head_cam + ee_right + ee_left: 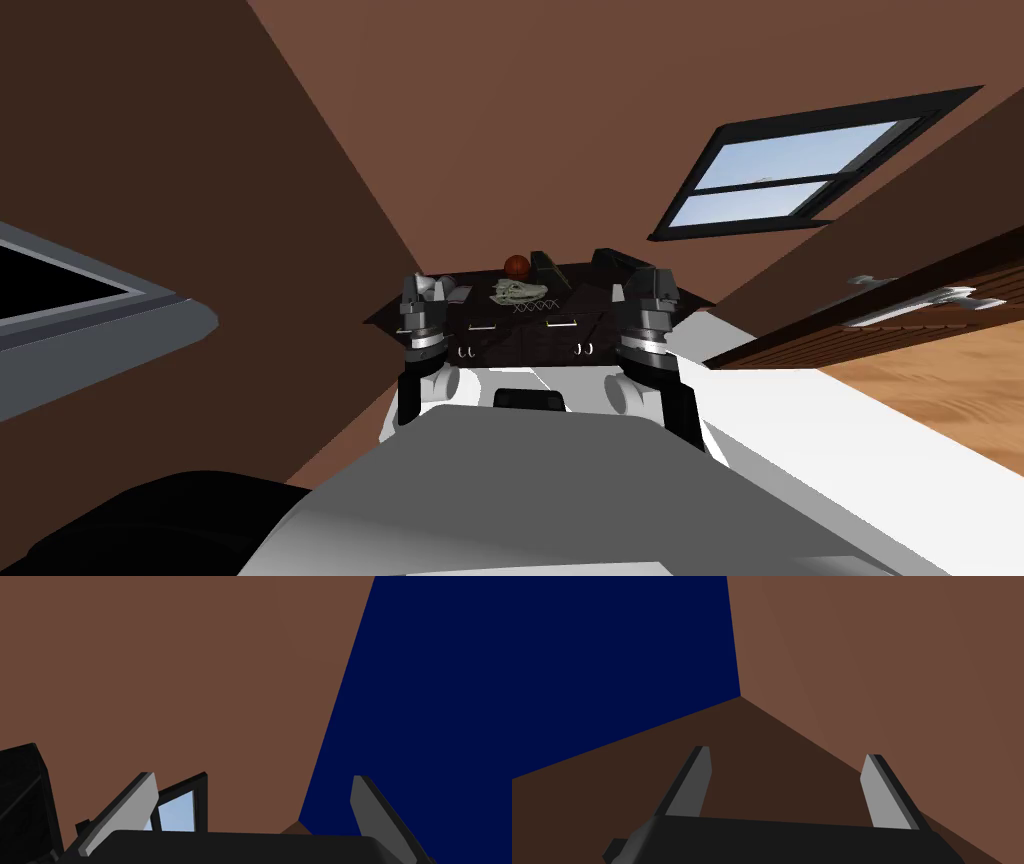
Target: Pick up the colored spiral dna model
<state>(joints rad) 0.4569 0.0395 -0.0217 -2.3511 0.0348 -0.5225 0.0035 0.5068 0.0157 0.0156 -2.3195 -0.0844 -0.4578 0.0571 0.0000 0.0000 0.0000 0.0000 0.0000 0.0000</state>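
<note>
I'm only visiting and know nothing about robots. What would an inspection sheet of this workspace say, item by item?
Surface: dark cabinet top, drawer fronts facing the robot.
Job's things: a small pale criss-cross strip near the front edge may be the DNA model; it is too small to be sure and no colours are visible.
Clutter: pale skull-like piece, reddish ball, dark boxes, grey-white thing.
Grippers: left pincer open, right pincer open, both holding nothing; the arms are raised at either end of the cabinet.
Cables: nothing seen.
Surroundings: brown walls, window, door with a handle, wooden floor.
</note>
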